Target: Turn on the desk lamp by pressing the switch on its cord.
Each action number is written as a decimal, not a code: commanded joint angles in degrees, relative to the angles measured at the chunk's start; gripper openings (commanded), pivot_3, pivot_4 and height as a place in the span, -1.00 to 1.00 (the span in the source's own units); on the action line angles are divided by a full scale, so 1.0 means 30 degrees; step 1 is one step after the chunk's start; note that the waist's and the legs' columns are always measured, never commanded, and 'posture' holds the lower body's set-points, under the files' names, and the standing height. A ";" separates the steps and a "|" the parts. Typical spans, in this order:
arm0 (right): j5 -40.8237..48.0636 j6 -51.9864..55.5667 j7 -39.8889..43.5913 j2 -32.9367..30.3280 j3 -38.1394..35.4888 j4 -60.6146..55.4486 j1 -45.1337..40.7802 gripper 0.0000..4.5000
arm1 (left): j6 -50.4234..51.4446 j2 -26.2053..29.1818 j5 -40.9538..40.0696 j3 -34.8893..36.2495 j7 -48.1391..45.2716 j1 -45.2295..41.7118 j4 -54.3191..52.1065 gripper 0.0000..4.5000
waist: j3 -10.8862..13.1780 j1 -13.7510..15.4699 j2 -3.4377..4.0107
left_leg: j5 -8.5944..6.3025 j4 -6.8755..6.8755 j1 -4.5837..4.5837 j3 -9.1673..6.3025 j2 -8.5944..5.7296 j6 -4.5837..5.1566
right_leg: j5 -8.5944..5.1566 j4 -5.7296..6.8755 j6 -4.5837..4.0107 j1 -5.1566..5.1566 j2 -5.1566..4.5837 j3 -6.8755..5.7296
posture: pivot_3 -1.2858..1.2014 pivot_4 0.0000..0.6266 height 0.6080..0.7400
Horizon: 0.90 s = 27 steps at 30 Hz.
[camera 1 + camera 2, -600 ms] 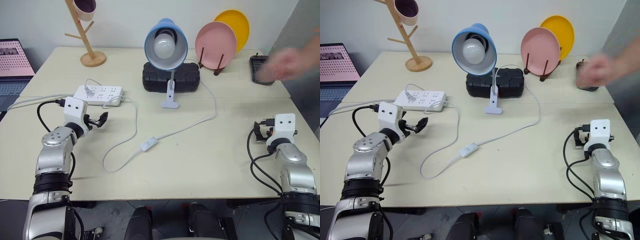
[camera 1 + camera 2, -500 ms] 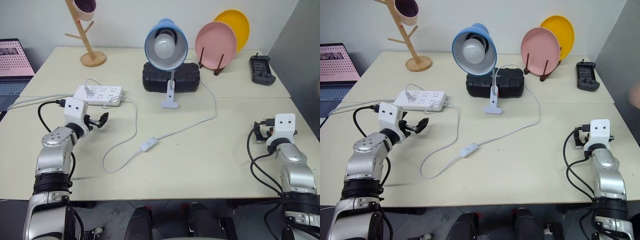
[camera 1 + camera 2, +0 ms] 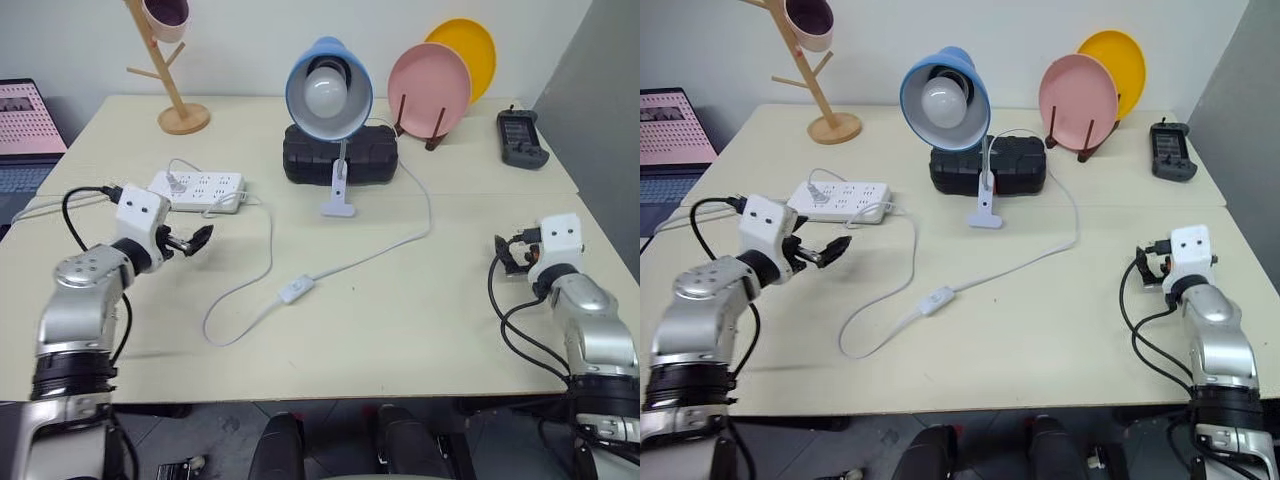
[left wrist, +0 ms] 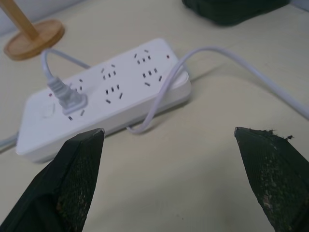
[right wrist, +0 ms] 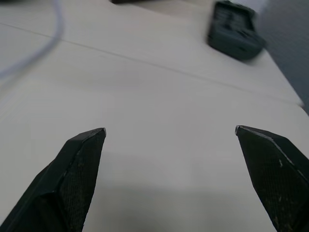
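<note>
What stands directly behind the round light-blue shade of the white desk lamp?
Behind the light-blue lamp shade sits a black ribbed case on the beige table. The shade covers the case's upper middle, so anything there is hidden.

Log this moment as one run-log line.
lamp: off | switch: untouched | left gripper: open, near power strip | right gripper: open, empty
</note>
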 commanded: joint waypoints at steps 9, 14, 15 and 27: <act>0.8012 0.6572 1.1425 -0.4108 0.2941 -0.6963 -0.1053 1.00 | 0.7536 0.2986 -0.6494 -0.0719 -0.4681 0.2844 -1.0036 0.99 | 0.0011 0.0016 0.0000 | -0.0001 0.0002 -0.0002 -0.0009 0.0010 0.0001 | -0.0052 -0.0007 0.0062 0.0004 0.0002 -0.0008 | 0.03 -0.52 1.00; 0.8751 0.7676 1.1619 -0.4159 0.3704 -0.8561 -0.1061 1.00 | 0.7060 0.1450 -0.5034 -0.2589 -0.2382 0.4279 -1.1316 0.99 | 0.0009 0.0129 -0.0009 | -0.0001 0.0014 0.0003 -0.0009 0.0010 0.0002 | -0.0054 -0.0007 0.0069 0.0008 0.0005 -0.0006 | 0.03 -0.52 1.00; 0.8767 0.7764 1.1501 -0.4106 0.3722 -0.8621 -0.1070 1.00 | 0.6799 0.1352 -0.4665 -0.2856 -0.2097 0.4421 -1.1297 0.99 | 0.0009 0.0137 -0.0008 | -0.0001 0.0013 0.0000 -0.0010 0.0009 0.0002 | -0.0055 -0.0008 0.0070 0.0004 0.0005 -0.0006 | 0.03 -0.52 1.00; 0.9086 0.8552 1.0081 -0.4083 0.3510 -1.0272 -0.0218 1.00 | 0.2840 -0.2060 -0.1361 -0.5428 -0.0223 0.4110 -0.7684 0.99 | 0.0007 0.0215 -0.0011 | -0.0001 0.0012 -0.0004 -0.0008 0.0005 0.0001 | -0.0053 -0.0014 0.0067 0.0002 0.0004 -0.0005 | 0.03 -0.52 1.00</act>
